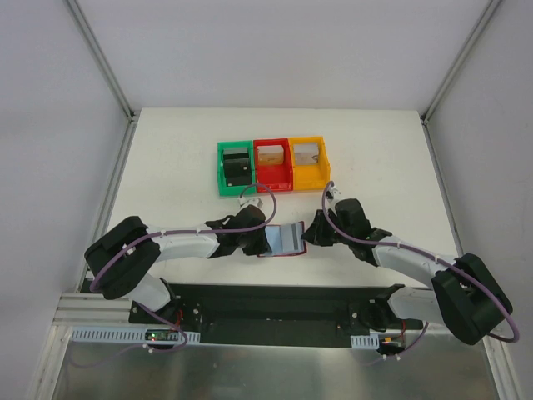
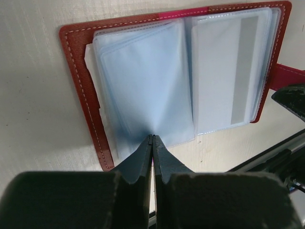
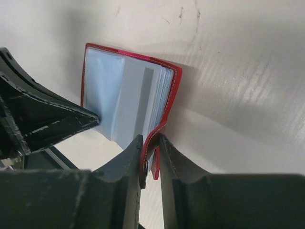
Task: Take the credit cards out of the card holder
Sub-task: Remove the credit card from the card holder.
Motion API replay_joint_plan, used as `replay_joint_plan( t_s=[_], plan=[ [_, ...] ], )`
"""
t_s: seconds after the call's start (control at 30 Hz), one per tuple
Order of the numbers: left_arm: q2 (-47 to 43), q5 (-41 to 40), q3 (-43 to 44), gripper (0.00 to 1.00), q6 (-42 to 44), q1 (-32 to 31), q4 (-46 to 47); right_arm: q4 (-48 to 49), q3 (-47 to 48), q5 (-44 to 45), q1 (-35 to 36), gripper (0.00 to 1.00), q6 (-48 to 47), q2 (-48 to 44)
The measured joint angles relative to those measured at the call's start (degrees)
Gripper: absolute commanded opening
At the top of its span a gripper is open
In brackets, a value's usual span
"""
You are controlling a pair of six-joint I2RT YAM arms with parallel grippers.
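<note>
The card holder (image 1: 285, 240) lies open on the table between my two grippers, its dark-red cover down and its clear blue-tinted sleeves up. In the left wrist view the card holder (image 2: 76, 71) fills the frame. A pale credit card (image 2: 219, 71) with a grey stripe sits inside the right-hand sleeve. My left gripper (image 2: 152, 137) is shut on the near edge of a left-hand sleeve. My right gripper (image 3: 151, 143) is closing on the red tab strap (image 3: 155, 164) at the card holder's (image 3: 128, 90) near corner. The striped card (image 3: 148, 95) shows there too.
Three joined bins stand behind the card holder: green (image 1: 225, 171), red (image 1: 273, 177) and yellow (image 1: 326, 167), each holding small items. My left gripper (image 3: 47, 119) shows at the left of the right wrist view. A black base strip runs along the near table edge (image 1: 275, 302).
</note>
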Motion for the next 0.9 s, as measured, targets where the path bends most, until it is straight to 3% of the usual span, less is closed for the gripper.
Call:
replay_joint_plan(
  t_s=[0.23, 0.37, 0.63, 0.9],
  plan=[
    [0.0, 0.4, -0.3, 0.00, 0.0, 0.0, 0.5, 3.0, 0.0, -1.1, -0.1, 0.01, 1.5, -0.1],
    [-0.2, 0.4, -0.7, 0.00, 0.0, 0.0, 1.0, 2.5, 0.0, -1.1, -0.1, 0.00, 1.4, -1.1],
    [-3.7, 0.3, -2.0, 0.32, 1.8, 0.0, -0.6, -2.4, 0.0, -1.2, 0.1, 0.01, -0.5, -5.2],
    [-9.7, -1.2, -2.0, 0.55, 5.0, 0.0, -3.8, -5.1, 0.0, -1.2, 0.2, 0.00, -2.6, -6.7]
  ],
)
